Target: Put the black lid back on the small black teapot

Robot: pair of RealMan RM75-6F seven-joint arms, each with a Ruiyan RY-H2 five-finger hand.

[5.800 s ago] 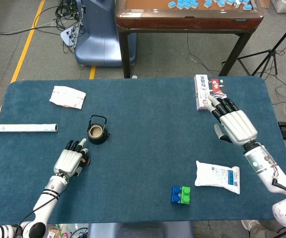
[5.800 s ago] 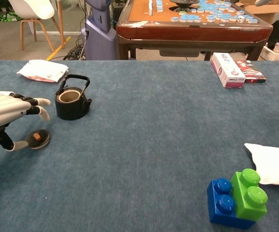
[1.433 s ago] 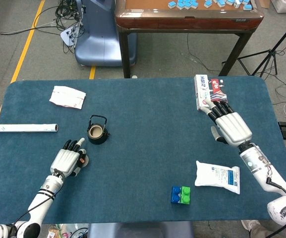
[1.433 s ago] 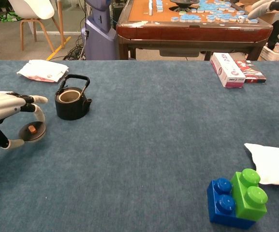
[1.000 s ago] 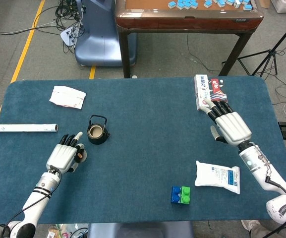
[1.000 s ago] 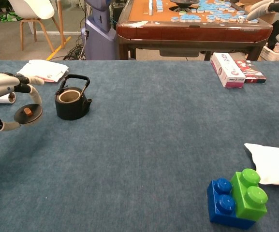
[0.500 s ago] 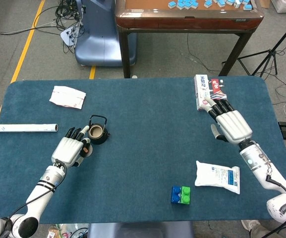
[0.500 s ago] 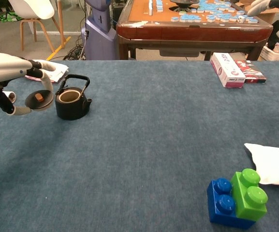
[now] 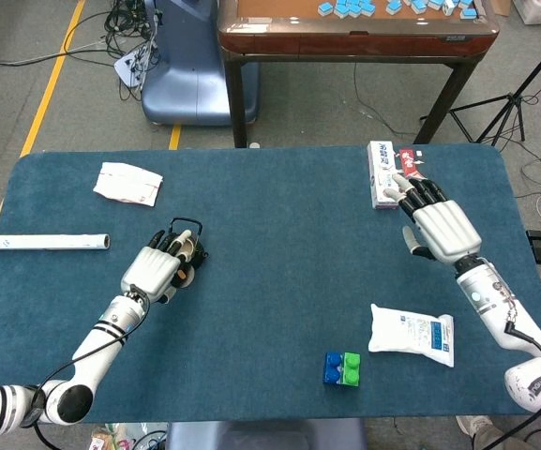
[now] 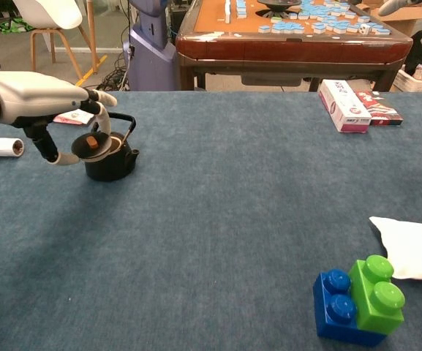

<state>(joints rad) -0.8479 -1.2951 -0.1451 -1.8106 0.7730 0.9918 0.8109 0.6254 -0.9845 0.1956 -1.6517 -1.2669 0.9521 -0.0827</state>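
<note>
The small black teapot point(image 10: 112, 162) stands at the left of the blue table, its handle upright; in the head view the teapot point(image 9: 193, 253) is mostly covered by my hand. My left hand point(image 10: 46, 102) point(image 9: 155, 269) pinches the black lid point(image 10: 89, 144), with its brown knob up, and holds it tilted just over the left edge of the pot's open mouth. My right hand point(image 9: 442, 228) hovers over the right side of the table with fingers straight and nothing in it; only fingertips of it show at the chest view's top right corner.
A white packet point(image 9: 127, 183) and a white tube point(image 9: 47, 242) lie at the left. A red and white box point(image 9: 385, 172) sits far right, a white pouch point(image 9: 412, 334) and blue-green blocks point(image 9: 341, 368) near the front right. A wooden table point(image 9: 354, 23) stands behind.
My left hand has picked the lid up off the table and carried it up and rightward to the teapot's mouth. The right hand has drifted slightly.
</note>
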